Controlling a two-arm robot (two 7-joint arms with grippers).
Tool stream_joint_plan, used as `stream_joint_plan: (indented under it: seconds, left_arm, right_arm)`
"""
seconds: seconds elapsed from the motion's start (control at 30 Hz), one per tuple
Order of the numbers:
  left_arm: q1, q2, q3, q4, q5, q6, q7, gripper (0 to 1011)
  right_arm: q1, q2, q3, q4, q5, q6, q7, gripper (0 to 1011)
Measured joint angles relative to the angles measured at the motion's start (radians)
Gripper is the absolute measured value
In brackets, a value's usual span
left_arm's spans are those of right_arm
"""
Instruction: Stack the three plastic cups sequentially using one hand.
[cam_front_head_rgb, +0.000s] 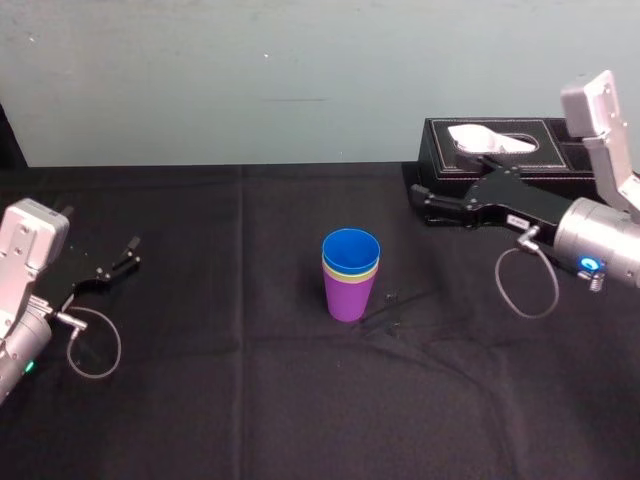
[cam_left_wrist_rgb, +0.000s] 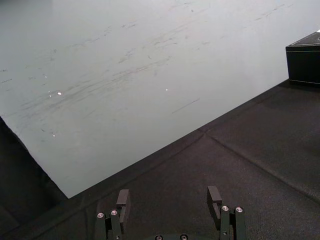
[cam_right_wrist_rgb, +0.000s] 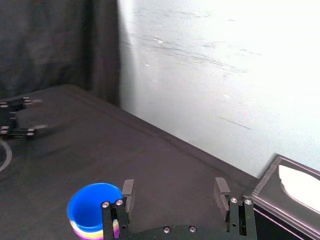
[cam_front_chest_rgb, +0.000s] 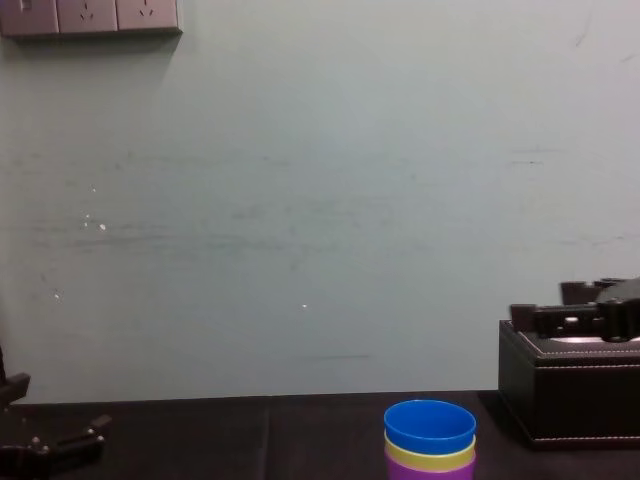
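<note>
Seen from the head camera, the three cups stand nested upright in the middle of the black table (cam_front_head_rgb: 200, 400): the blue cup (cam_front_head_rgb: 350, 245) sits in the yellow-green cup (cam_front_head_rgb: 350, 271), and that one in the purple cup (cam_front_head_rgb: 349, 298). The right gripper (cam_front_head_rgb: 420, 203) hovers to their right, roughly level, its fingers pointing left, in front of the tissue box (cam_front_head_rgb: 500, 150). The left gripper (cam_front_head_rgb: 133, 252) sits low at the table's left side, well apart from the cups. The left wrist view shows its fingers spread over the cloth. In the right wrist view the right gripper's fingers are also spread, nothing between them, with the stack near one finger. From the chest, the right gripper shows level with the box's top.
</note>
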Motion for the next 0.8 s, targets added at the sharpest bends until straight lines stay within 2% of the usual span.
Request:
stream_joint_plan:
  seconds: [0.4, 0.8]
  left_arm:
    - [0.000, 0.000, 0.000, 0.000, 0.000, 0.000, 0.000, 1012]
    - [0.000, 0.000, 0.000, 0.000, 0.000, 0.000, 0.000, 1011]
  right_arm:
    - [0.005, 0.003, 0.048, 0.097, -0.005, 0.000, -0.026, 1000]
    - [-0.026, 0.020, 0.067, 0.117, -0.010, -0.003, -0.020, 1000]
